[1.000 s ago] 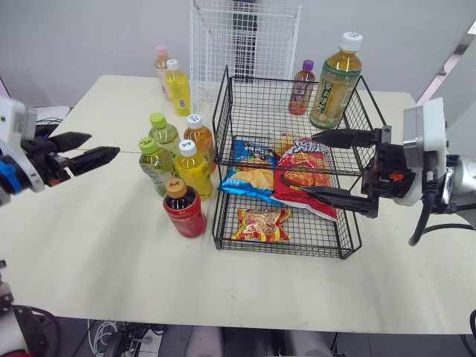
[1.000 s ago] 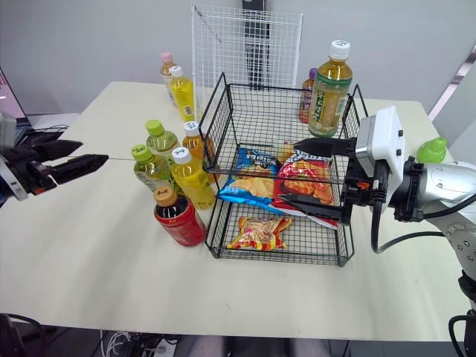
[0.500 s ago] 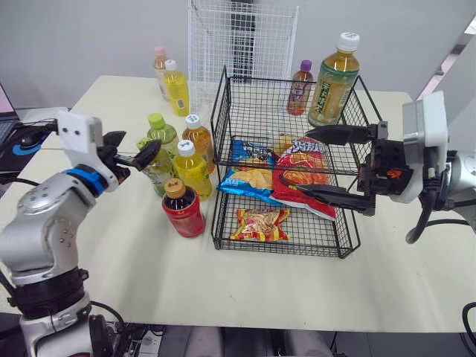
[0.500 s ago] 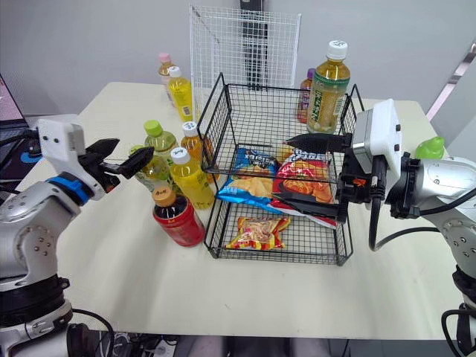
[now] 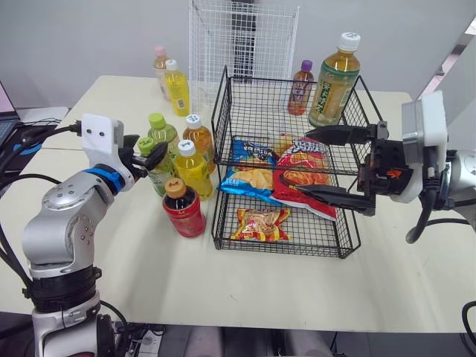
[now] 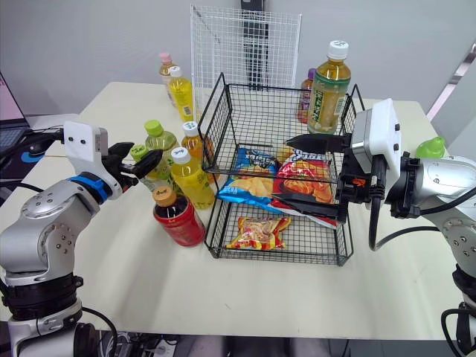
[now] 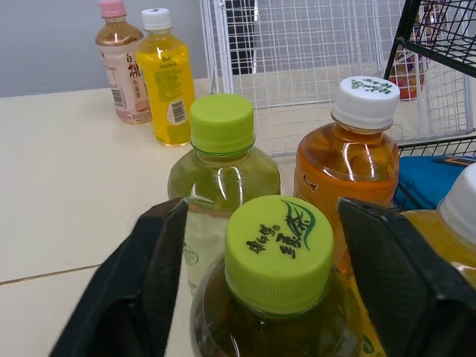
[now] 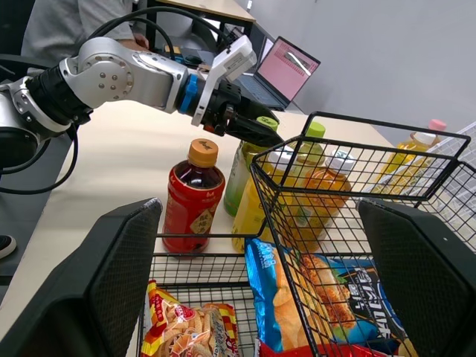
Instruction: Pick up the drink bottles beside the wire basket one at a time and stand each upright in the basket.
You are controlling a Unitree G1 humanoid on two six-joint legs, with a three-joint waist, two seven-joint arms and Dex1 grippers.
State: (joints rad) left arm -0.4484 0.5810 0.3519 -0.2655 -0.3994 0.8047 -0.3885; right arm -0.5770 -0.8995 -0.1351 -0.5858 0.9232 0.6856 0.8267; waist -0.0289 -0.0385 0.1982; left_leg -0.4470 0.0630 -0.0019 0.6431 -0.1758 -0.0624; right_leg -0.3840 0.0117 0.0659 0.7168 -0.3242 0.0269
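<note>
Left gripper [image 7: 262,212] is open, one black finger on each side of the cap of a green-cap tea bottle [image 7: 280,253], with a gap showing both sides and no contact seen. The cap carries green East Asian characters and a leaf mark. The bottle's label is cut off in the left wrist view.

That bottle stands upright on the table [image 5: 111,245], in the cluster just left of the wire basket [image 5: 286,80]. Just behind it is a second green-cap bottle [image 7: 220,171] with a plain cap. Beside that is an orange tea bottle [image 7: 349,160] whose white cap has green print too small to read. A yellow drink [image 5: 192,167] and a red-label bottle [image 5: 184,212] with a tan cap sit nearer the front.

Farther back stand a pink-cap bottle [image 7: 123,63] and a yellow bottle [image 7: 165,71]. Both have labels with barcode stickers, the text illegible.

Right gripper [image 5: 306,161] is spread wide and holds nothing. It hovers over the basket above a red snack bag [image 5: 309,175], next to a blue snack bag [image 5: 249,171]. Bag lettering cannot be read. A third snack bag [image 5: 259,223] lies on the lower tier.

A large tea bottle [image 5: 335,74] and a purple-cap bottle [image 5: 300,88] stand in the basket's upper tier, at the back, partly hidden by wire.
</note>
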